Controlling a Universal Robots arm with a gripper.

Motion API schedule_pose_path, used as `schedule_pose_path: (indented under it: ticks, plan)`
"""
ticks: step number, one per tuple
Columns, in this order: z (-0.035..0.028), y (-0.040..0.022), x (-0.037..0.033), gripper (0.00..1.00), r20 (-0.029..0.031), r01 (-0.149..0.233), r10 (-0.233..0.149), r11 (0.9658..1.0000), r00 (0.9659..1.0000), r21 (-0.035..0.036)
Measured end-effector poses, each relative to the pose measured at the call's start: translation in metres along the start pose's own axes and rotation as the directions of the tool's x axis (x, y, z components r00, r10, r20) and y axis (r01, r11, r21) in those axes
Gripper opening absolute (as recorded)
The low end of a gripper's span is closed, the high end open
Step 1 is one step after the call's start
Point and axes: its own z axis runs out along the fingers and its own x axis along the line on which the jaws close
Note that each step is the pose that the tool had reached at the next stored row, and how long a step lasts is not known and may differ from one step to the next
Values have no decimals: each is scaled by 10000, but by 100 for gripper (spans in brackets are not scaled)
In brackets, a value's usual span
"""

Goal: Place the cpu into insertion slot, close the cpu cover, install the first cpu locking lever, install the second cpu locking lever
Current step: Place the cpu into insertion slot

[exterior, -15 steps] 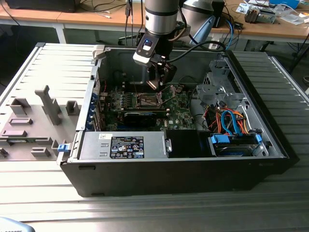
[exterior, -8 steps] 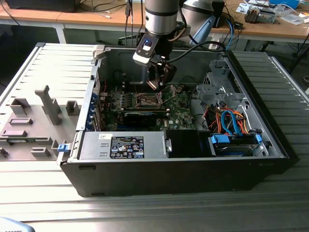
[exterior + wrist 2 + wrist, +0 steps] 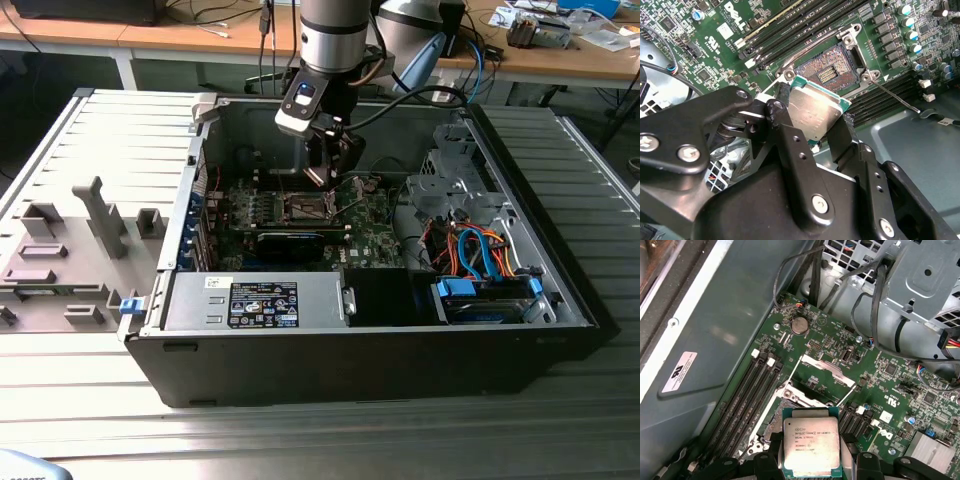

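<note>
My gripper (image 3: 327, 170) hangs inside the open computer case, shut on the cpu (image 3: 815, 112), a flat silver-topped square chip. Black fingers (image 3: 785, 130) clamp two opposite edges of it. In the first wrist view the cpu (image 3: 811, 445) is held between the fingers (image 3: 765, 462), a little above and to one side of the insertion slot (image 3: 790, 402). The insertion slot (image 3: 832, 70) is bare, its contact field showing, on the green board (image 3: 370, 235). The cpu cover (image 3: 821, 365) stands swung open. Thin locking levers (image 3: 895, 97) stick out unlatched beside the socket.
A black expansion card (image 3: 290, 243) and a labelled power-supply box (image 3: 260, 300) lie toward the case front. A drive cage (image 3: 455, 180) and coloured cables (image 3: 480, 250) fill the exterior view's right. Memory slots (image 3: 747, 395) run beside the socket. A grey fixture tray (image 3: 70, 250) lies outside.
</note>
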Motion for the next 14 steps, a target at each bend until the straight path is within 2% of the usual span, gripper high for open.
schedule_pose_path:
  ticks: [14]
  plan:
    - [11,0,0,55,3,-76,76,10000,10000,2]
